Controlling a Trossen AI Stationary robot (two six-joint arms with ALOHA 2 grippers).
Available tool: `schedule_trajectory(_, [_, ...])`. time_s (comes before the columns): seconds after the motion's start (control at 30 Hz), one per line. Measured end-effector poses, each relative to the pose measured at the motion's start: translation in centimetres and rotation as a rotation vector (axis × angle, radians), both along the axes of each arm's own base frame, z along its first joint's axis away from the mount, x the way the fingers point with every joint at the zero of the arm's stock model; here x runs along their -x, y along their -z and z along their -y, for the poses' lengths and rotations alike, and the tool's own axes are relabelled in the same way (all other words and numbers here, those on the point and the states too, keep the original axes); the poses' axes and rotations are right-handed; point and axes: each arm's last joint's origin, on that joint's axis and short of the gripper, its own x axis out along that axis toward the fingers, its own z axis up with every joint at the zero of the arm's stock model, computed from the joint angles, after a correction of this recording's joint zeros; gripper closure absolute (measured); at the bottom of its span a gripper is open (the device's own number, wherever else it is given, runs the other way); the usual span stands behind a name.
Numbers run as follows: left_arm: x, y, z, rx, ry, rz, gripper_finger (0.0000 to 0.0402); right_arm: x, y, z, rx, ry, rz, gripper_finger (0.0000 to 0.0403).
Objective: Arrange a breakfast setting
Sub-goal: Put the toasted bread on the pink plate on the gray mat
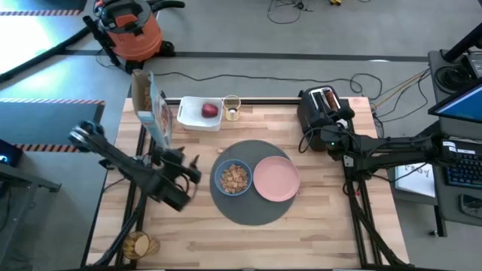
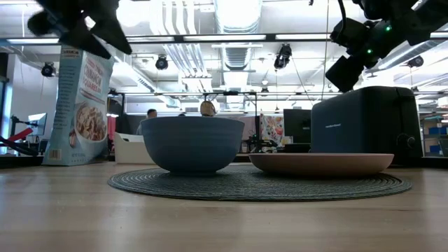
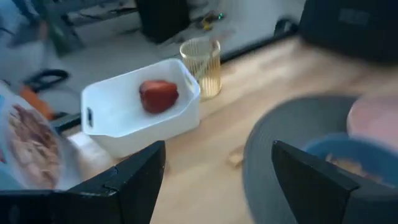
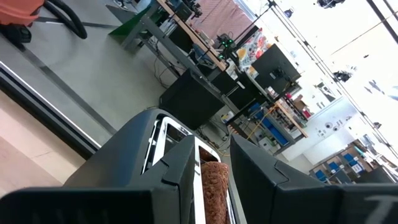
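Observation:
On the round dark grey mat (image 1: 248, 209) sit a blue bowl (image 1: 233, 178) of cereal and a pink plate (image 1: 276, 179). At the far edge, a red apple (image 3: 158, 95) lies in a white tray (image 3: 118, 118), and a glass (image 3: 202, 65) stands on the table beside it. My left gripper (image 3: 217, 180) hangs open above the table, left of the bowl, with nothing between its fingers. Near the black toaster (image 1: 324, 109), my right gripper (image 4: 213, 162) is slightly open and empty. A brown toast slice stands in the toaster, and the slice's edge (image 4: 213, 180) shows in the gap between the two fingers. The fingers reach out level, high over the table. The toaster's open slot (image 4: 163, 142) lies beyond them.
A cereal box (image 1: 153, 113) stands upright at the far left of the table, close to my left arm. A round amber object (image 1: 137, 245) sits at the near left corner. Bare wood lies in front of the mat (image 2: 259, 183).

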Motion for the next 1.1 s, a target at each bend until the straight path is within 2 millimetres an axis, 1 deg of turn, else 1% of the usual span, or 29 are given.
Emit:
schedule_trajectory(0.07, [1.6,0.5,-1.1,0.025,0.011,0.126,0.0126,0.0,0.0,0.0,0.0,0.0,0.0,0.031])
schedule_trajectory(0.17, [2.8,2.1,-1.8,0.063,0.079,0.239,0.0127,0.0,0.0,0.0,0.0,0.0,-0.001,0.031])
schedule_trajectory(0.27, [3.0,3.4,-1.9,0.059,0.201,0.276,0.0127,0.0,0.0,0.0,0.0,0.0,0.0,0.031])
schedule_trajectory(0.37, [3.1,3.9,-1.9,0.023,0.323,0.298,0.0127,0.0,0.0,0.0,0.0,0.0,0.0,0.031])
schedule_trajectory(0.47, [3.4,4.6,-2.1,-0.027,0.399,0.291,0.0126,0.0,0.0,0.0,0.0,0.0,0.0,0.031])
schedule_trajectory(0.6, [3.9,5.1,-2.4,-0.051,0.417,0.291,0.0126,0.0,0.0,0.0,0.0,0.0,0.0,0.031])
schedule_trajectory(0.83, [3.8,5.1,-2.3,-0.037,0.422,0.302,0.0126,0.0,0.0,0.1,-0.009,-0.019,-0.001,0.031])
schedule_trajectory(0.97, [3.7,5.3,-2.3,0.002,0.376,0.352,0.0126,-0.1,0.1,0.2,-0.016,-0.033,-0.002,0.031])
schedule_trajectory(1.1, [3.5,5.5,-2.2,0.0,0.342,0.37,0.0126,-0.2,0.1,0.2,-0.02,-0.045,-0.004,0.031])
